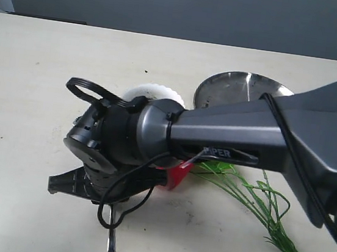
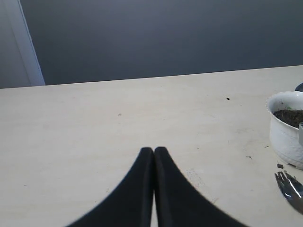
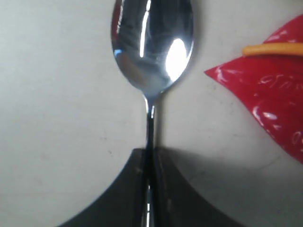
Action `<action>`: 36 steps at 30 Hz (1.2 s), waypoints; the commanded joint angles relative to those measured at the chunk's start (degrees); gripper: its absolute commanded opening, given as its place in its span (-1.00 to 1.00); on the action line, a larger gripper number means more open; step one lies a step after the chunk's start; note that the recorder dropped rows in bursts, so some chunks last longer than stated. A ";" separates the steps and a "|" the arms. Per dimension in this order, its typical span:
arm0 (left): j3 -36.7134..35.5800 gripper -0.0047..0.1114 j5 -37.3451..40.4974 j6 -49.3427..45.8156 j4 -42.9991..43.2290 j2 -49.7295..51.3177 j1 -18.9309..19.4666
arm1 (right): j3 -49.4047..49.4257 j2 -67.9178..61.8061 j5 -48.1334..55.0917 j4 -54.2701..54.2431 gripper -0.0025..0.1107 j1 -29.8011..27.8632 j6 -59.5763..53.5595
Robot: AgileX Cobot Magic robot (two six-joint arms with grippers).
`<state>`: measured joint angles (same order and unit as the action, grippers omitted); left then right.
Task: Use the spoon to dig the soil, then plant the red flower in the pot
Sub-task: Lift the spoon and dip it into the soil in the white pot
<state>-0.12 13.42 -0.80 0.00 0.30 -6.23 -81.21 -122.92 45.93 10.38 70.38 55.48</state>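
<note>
The right gripper clamps the spoon by its handle, beside the red flower. "PIPER" is printed on that arm. The left gripper has its jaws pressed together on nothing.

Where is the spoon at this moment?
The spoon is pinched by its handle in the right gripper, low over the table beside the red flower; in the exterior view its handle end pokes out below the arm, in front of the pot.

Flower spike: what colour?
Orange, against the red bloom; the spike shows best in the right wrist view.
</note>
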 commanded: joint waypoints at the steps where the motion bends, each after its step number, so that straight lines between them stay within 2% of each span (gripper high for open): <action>1: 0.12 -0.91 -0.10 0.22 0.00 -0.30 -0.16 | 0.20 -0.69 2.82 -4.50 -0.96 -0.06 -4.41; 13: 0.12 -0.91 -0.10 0.22 0.00 -0.30 -0.16 | 0.20 6.85 1.24 -5.49 -0.97 0.05 -16.16; 19: 0.12 -0.91 -0.10 0.22 0.00 -0.30 -0.16 | 0.20 12.60 0.00 -5.37 -0.97 0.05 -27.72; 22: 0.12 -0.91 -0.10 0.22 0.00 -0.30 -0.16 | 0.20 16.50 0.97 -1.47 -0.97 0.05 -33.22; 26: 0.12 -0.91 -0.10 0.22 0.00 -0.30 -0.16 | 0.20 21.35 3.25 11.64 -0.97 0.05 -34.20; 31: 0.12 -0.91 -0.10 0.22 0.00 -0.30 -0.16 | 0.20 24.67 13.19 38.10 -0.97 0.05 -35.19; 34: 0.12 -0.91 -0.10 0.22 0.00 -0.30 -0.16 | 0.46 24.41 19.03 54.13 -0.97 -0.30 -39.56; 36: 0.12 -0.91 -0.10 0.22 0.00 -0.30 -0.16 | 0.57 24.17 19.45 58.82 -0.97 -1.04 -44.90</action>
<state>-0.12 13.42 -0.80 0.00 0.30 -6.23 -80.98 -98.89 63.69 59.57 70.06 16.17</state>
